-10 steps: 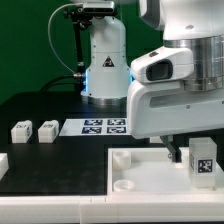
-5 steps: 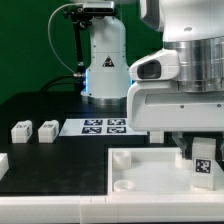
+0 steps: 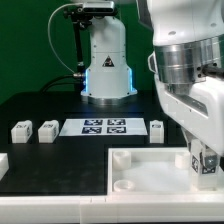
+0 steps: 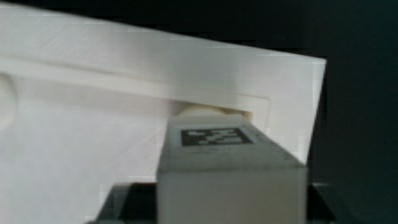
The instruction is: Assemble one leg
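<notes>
My gripper (image 3: 206, 166) is shut on a leg (image 3: 208, 160), a small white block with a black-and-white tag, and holds it over the corner of the white tray (image 3: 138, 172) at the exterior view's right. In the wrist view the leg (image 4: 224, 165) stands between my dark fingers (image 4: 135, 200), its tagged face towards the camera. Its far end is at a round corner socket (image 4: 210, 105) of the tray (image 4: 107, 90). I cannot tell whether the leg touches the socket.
Two loose legs (image 3: 20, 130) (image 3: 46, 130) lie at the exterior view's left and a third (image 3: 157, 130) stands beside the marker board (image 3: 105, 126). The arm's base (image 3: 105, 60) is behind them. A white part (image 3: 3, 163) shows at the left edge.
The wrist has turned and tilted, and the held leg has stayed at the same spot over the tray corner. The third loose leg by the marker board has come into view.
</notes>
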`<state>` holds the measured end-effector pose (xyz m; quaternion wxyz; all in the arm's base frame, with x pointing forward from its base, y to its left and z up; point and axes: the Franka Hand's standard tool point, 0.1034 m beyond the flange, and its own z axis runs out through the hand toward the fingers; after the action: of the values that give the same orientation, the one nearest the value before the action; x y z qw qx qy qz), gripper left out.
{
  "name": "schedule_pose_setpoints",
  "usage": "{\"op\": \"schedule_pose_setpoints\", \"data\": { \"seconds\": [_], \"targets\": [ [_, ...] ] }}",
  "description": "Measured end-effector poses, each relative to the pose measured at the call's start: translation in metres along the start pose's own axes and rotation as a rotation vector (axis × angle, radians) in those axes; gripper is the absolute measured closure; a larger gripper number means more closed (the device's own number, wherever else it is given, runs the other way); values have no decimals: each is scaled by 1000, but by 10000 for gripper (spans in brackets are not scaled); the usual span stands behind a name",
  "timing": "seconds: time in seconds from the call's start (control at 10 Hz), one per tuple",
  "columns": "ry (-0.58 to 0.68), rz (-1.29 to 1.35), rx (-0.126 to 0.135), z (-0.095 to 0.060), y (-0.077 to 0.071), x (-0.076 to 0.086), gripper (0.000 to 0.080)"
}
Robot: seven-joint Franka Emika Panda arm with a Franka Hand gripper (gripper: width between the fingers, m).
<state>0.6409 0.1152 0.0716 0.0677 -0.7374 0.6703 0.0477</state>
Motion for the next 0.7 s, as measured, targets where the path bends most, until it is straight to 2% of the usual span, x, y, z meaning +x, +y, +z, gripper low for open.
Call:
{"op": "schedule_pose_setpoints", "data": {
  "seconds": [0.2, 0.3, 0.4, 0.5, 0.6, 0.7],
  "targets": [
    [-1, -55, 0, 0, 0, 0, 502],
    [1, -107, 1, 0, 0, 0, 430],
    [2, -353, 1, 1, 1, 2, 249],
    [5, -538, -14, 0, 2, 1, 249],
    [8, -640, -16, 0, 2, 3, 170],
    [7, -785, -17, 0, 2, 3, 155]
  ]
}}
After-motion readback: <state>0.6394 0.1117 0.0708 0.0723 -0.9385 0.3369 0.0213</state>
